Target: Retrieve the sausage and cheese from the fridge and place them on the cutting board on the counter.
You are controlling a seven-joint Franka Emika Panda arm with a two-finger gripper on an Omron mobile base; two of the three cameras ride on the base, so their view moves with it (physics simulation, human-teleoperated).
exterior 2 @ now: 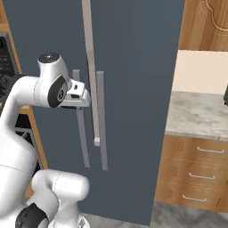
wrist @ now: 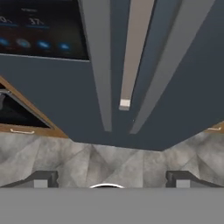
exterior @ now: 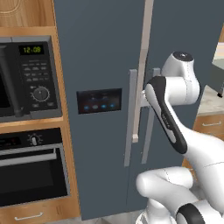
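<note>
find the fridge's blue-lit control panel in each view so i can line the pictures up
Left base view: control panel at centre left, on the left fridge door.
Right base view: not in it.
Hand view: panel at top left.
Shared landmark: the pale strip between the two door handles.

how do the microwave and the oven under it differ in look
The microwave sits higher and shows a lit green clock with rows of buttons and a round dial; the oven below has a single knob. The oven carries a long horizontal silver bar handle across its door; the microwave has a dark vertical handle. Both are black and built into the same wooden cabinet left of the fridge.
</note>
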